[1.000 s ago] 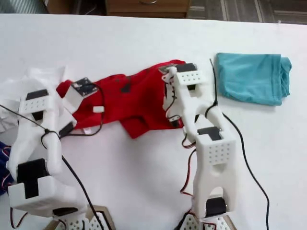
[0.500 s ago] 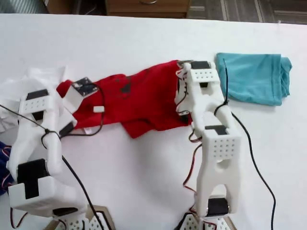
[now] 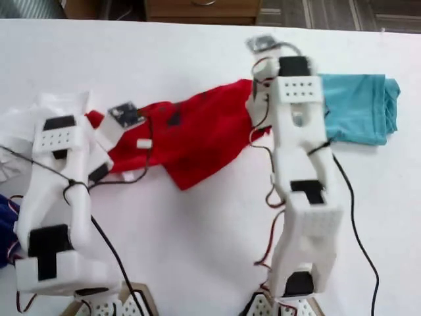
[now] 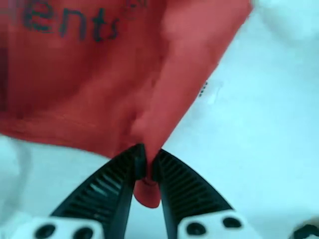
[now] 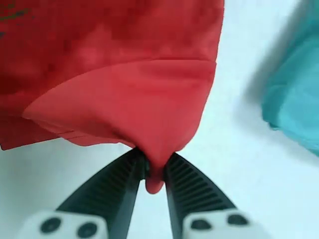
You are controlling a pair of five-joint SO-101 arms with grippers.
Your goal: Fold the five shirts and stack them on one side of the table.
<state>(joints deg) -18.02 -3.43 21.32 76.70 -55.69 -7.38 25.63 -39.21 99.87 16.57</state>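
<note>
A red shirt (image 3: 191, 135) with dark print hangs stretched between the two arms over the white table (image 3: 197, 52). My left gripper (image 4: 145, 167) is shut on one edge of the red shirt (image 4: 114, 74), at the left end in the high view. My right gripper (image 5: 153, 172) is shut on a fold of the red shirt (image 5: 124, 84) at its right end. A folded teal shirt (image 3: 358, 108) lies at the right of the table, partly under the right arm (image 3: 299, 131), and the teal shirt (image 5: 296, 99) sits close beside the right gripper.
White cloth (image 3: 29, 122) is bunched at the left edge under the left arm (image 3: 59, 178). A blue garment (image 3: 5, 227) peeks in at the far left. Cables (image 3: 352, 217) trail from the arms. The table's far side and front middle are bare.
The right arm has swung right and toward the far side, pulling the red shirt's right end toward the teal shirt. The left arm shifted slightly right with its end.
</note>
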